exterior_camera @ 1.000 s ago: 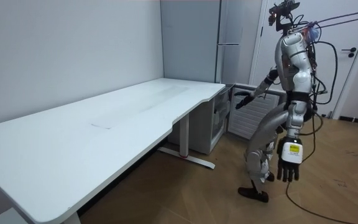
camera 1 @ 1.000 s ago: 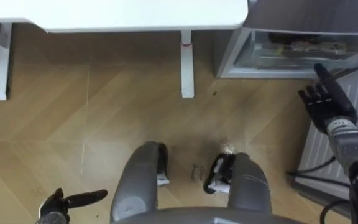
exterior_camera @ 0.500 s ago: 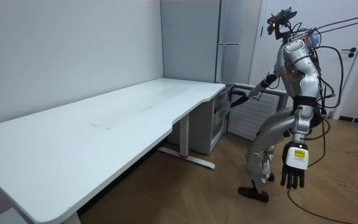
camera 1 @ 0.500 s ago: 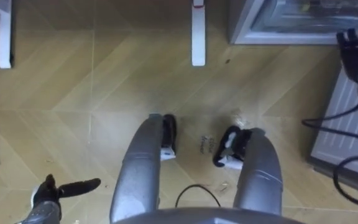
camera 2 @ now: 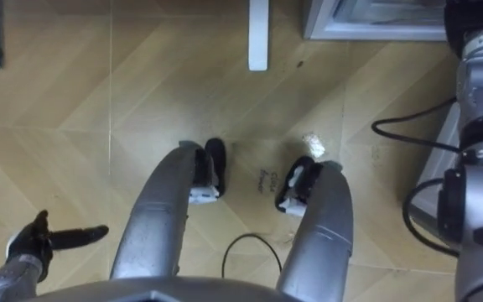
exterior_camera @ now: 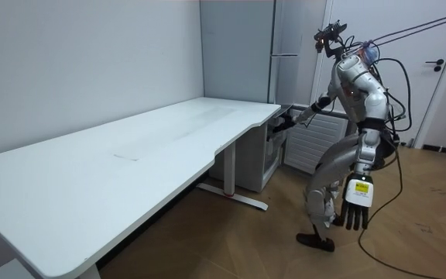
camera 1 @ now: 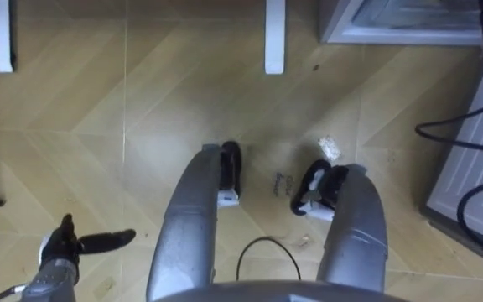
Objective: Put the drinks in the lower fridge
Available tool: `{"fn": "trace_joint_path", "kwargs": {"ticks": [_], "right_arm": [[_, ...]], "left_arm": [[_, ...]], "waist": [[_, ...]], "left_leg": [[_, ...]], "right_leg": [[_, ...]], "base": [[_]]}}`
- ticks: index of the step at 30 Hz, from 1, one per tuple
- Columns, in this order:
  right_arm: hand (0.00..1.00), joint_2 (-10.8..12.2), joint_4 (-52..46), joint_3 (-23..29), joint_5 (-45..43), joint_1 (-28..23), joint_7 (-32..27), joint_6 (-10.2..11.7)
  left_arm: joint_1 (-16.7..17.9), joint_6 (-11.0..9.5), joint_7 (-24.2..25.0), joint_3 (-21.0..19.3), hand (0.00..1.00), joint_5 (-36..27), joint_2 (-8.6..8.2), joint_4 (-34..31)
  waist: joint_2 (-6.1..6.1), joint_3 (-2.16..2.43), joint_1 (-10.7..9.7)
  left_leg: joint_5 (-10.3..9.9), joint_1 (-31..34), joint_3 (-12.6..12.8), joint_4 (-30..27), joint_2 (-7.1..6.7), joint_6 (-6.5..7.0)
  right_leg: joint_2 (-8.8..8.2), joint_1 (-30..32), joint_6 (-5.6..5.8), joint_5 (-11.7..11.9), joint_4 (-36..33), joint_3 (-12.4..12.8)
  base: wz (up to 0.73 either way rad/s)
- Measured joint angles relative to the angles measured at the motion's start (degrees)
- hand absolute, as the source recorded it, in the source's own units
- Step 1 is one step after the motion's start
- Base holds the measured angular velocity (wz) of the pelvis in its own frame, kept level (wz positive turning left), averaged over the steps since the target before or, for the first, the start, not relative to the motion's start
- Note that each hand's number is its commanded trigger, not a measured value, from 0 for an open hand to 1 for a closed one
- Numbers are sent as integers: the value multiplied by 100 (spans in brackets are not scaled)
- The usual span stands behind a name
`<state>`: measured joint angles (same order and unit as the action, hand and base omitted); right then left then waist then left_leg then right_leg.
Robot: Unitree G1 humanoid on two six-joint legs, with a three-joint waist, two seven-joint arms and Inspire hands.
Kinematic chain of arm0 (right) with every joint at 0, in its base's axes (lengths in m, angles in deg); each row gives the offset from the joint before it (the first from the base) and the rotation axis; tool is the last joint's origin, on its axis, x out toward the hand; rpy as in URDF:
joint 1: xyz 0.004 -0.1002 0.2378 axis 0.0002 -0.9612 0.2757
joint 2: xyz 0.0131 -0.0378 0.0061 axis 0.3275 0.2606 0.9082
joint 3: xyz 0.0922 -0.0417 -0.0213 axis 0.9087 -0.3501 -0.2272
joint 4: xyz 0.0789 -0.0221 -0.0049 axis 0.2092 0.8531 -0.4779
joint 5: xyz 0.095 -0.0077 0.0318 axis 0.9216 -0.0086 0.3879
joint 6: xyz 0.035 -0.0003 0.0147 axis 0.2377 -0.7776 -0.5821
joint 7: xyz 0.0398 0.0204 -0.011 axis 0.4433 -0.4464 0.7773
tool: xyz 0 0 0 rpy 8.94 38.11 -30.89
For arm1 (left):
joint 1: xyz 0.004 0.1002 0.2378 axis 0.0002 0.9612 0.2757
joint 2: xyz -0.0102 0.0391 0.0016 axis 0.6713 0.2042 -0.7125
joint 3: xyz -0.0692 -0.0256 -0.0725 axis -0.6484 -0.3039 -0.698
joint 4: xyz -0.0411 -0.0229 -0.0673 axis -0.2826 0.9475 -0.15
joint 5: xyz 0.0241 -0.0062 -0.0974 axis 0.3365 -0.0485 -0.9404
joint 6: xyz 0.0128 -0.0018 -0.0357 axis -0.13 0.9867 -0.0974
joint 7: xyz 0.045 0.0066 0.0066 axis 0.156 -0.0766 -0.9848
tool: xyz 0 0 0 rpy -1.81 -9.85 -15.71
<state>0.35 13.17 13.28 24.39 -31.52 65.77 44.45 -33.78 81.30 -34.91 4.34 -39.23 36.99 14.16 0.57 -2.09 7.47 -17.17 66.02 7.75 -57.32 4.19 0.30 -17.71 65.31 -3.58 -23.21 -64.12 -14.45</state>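
The lower fridge (exterior_camera: 272, 149) stands on the floor beside the desk's end, and its open compartment shows at the top right (camera 1: 392, 18). Its white door (exterior_camera: 313, 144) is swung open, seen at the right edge (camera 1: 476, 159). I stand in front of it, leaning forward. My right arm (camera 2: 479, 67) stretches out ahead, and my right hand (exterior_camera: 286, 122) is at the fridge's opening, too small to read. My left hand (camera 1: 67, 245) hangs low at my side with fingers straight and empty, also seen in the room view (exterior_camera: 355, 211).
A long white desk (exterior_camera: 130, 155) fills the room view's left; its legs (camera 1: 275, 38) (camera 1: 2, 38) stand on the wood floor ahead of my feet. A tall grey fridge (exterior_camera: 286, 46) has the lower fridge as its bottom part. A cable (camera 1: 262, 256) lies between my feet.
The head camera has tipped down, so the desk top has left the eye views. My right arm has reached forward to the fridge opening. My left hand stays hanging low.
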Motion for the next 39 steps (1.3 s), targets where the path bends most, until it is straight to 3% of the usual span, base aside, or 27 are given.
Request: {"fn": "trace_joint_path", "kwargs": {"ticks": [5,12,18,21,26,29,30,32,35,39], "right_arm": [[0,-1,-285,-277,89,17,-157,49],[0,36,-365,-568,175,35,-366,96],[0,151,-368,-665,193,35,-524,131],[0,222,-359,-673,193,34,-544,129],[0,257,-164,-821,188,29,-544,188],[0,255,59,-828,190,-9,-500,245],[0,234,80,-830,176,-60,-435,242],[0,216,89,-829,149,-195,-342,230],[0,163,315,-848,-4,-387,-84,141],[0,111,674,-862,-374,-517,145,-42]], "left_arm": [[117,57,1,38,0,-14,33,-173],[268,58,1,154,0,-14,59,-349],[362,52,2,156,0,-224,268,-417],[376,51,15,158,0,-225,388,-412],[444,51,60,209,0,-222,393,-397],[490,50,62,301,0,-226,393,-393],[517,55,73,318,0,-226,395,-390],[520,54,87,316,0,-229,395,-328],[526,21,178,305,0,-220,407,-245],[580,22,214,293,0,-215,405,-157]], "waist": [[63,-33,14],[108,-56,101],[110,-56,129],[110,-56,264],[101,-59,461],[67,-67,606],[6,-93,616],[4,-96,662],[-11,-94,706],[-16,-97,708]], "left_leg": [[-34,176,-103,-190,17,-71],[11,243,-244,-220,11,-146],[77,221,-389,-216,-6,-179],[96,229,-479,-204,-25,-243],[232,124,-555,-25,-142,-256],[280,2,-640,78,-187,-290],[289,-42,-716,92,-188,-305],[292,-137,-726,142,-195,-311],[321,-403,-746,341,-199,-343],[321,-816,-769,542,-187,-334]], "right_leg": [[-106,104,-139,-129,-235,-120],[-140,49,-200,-161,-278,-279],[-166,-102,-263,-195,-270,-456],[-175,-157,-297,-215,-260,-549],[-219,-295,-293,-225,-193,-647],[-233,-467,-206,-270,-104,-717],[-216,-582,-203,-271,-52,-799],[-218,-686,-202,-280,-13,-830],[-210,-990,-192,-271,177,-939],[-65,-1419,-144,-231,436,-946]], "base": [[10],[8],[8],[8],[17],[14],[13],[7],[9],[2]]}}
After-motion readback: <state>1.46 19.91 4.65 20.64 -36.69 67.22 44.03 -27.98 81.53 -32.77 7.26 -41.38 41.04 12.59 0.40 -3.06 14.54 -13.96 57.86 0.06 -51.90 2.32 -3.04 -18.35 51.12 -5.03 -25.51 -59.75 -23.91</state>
